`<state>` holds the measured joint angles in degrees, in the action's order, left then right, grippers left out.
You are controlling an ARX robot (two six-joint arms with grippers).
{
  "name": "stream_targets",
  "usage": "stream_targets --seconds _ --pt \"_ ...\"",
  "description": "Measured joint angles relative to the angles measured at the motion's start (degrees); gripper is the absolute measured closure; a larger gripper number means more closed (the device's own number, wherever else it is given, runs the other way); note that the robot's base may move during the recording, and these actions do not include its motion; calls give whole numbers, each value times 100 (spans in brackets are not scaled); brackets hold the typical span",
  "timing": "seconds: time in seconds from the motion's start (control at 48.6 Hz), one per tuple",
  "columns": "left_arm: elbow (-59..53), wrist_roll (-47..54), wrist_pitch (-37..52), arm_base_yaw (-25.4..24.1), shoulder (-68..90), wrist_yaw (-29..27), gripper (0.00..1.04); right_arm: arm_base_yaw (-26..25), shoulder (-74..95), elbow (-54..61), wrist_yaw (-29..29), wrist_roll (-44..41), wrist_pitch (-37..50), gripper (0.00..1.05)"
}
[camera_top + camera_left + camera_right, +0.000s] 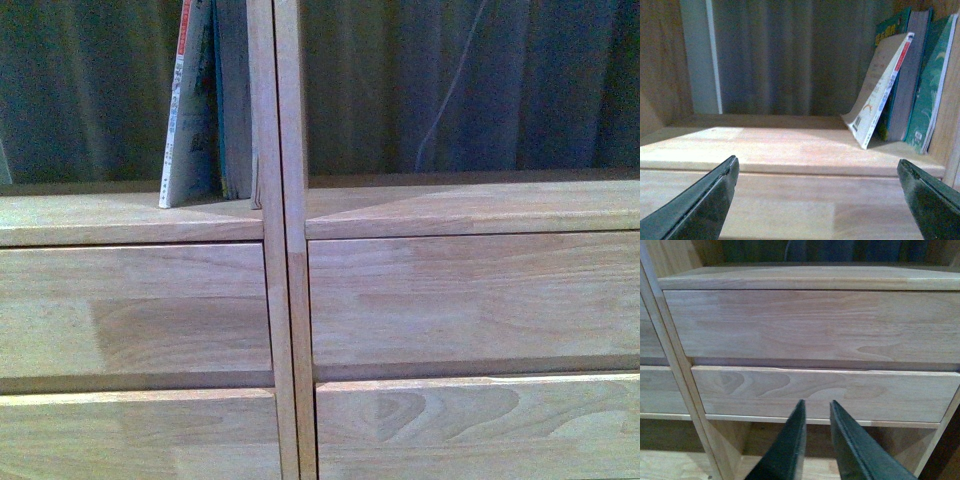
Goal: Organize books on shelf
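Note:
The thin pale paperback (186, 110) with a red-and-white spine leans against taller books (232, 100) in the left open compartment of the light-wood shelf (130, 215). In the left wrist view the paperback (879, 95) leans on a grey book (910, 75) and a green-edged book (932, 85) by the compartment's side wall. My left gripper (817, 167) is open and empty in front of that compartment's board. My right gripper (816, 405) is open and empty, pointing at the lower right drawer front (830, 392).
A dark curtain (450, 80) hangs behind the open compartments. Drawer fronts (470, 295) fill the shelf below the boards. A central upright (282, 240) divides the two columns. An open compartment (790, 440) lies under the right drawers.

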<state>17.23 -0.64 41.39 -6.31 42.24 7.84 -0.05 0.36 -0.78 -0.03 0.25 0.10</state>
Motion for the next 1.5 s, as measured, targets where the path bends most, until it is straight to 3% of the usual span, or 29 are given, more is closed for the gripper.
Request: stream_targets --seconds 0.288,0.432,0.556,0.618,0.679,0.885,1.174,1.503 --pt "-1484 -138 -2081 -577 -3294 125 7 0 0 0 0 0 0 36" --pt "-1733 -155 -2511 -409 -4179 -546 7 0 0 0 2 0 -2 6" --pt "-1742 -216 -2975 -175 -4284 -931 7 -2 -2 0 -2 0 -2 7" --pt "-1742 -195 -3167 -162 -4291 -772 11 -2 -4 0 -2 -2 -2 7" --pt "-1742 -111 -3615 -157 -4295 -492 21 0 -4 0 -2 0 -2 7" --pt "-1738 -20 -4216 575 -4295 -754 56 0 -4 0 -2 0 -2 7" --pt "-1716 -2 -4203 612 -4286 -785 102 0 -4 0 0 -2 -2 7" --pt "-1672 11 -4177 612 -4238 -785 102 0 -4 0 0 -2 -2 7"
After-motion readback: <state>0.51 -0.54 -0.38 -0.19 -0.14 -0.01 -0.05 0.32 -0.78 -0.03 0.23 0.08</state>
